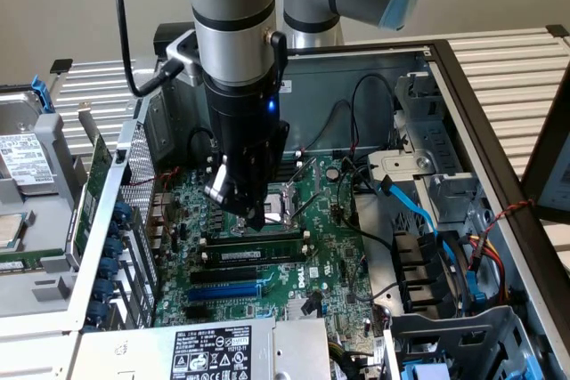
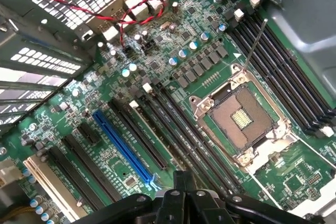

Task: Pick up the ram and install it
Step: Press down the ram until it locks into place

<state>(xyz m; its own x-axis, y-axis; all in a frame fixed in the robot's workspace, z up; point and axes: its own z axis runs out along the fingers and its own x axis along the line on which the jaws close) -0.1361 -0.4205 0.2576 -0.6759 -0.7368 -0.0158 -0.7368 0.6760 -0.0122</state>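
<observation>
Power-supply housing with its white label (image 1: 210, 351) sits nearest in the exterior view, at the open computer case's (image 1: 499, 175) front edge. Just beyond it the green motherboard (image 1: 325, 246) lies flat in the case, with the blue expansion slot (image 1: 227, 292) and black slots running across it. The ram (image 1: 254, 255), a long green stick with a white label strip, lies along the slots just past the blue one; whether it is fully seated I can't tell. Above it the tool (image 1: 245, 211) hangs on the arm, its tip close over the board between the ram and the silver processor socket (image 1: 294, 198). Whether the tool is spread or closed I can't tell. From the wrist view the socket (image 2: 241, 119) and the blue slot (image 2: 126, 148) are plain. Farther back, black cables (image 1: 419, 211) and the rear wall close the case.
</observation>
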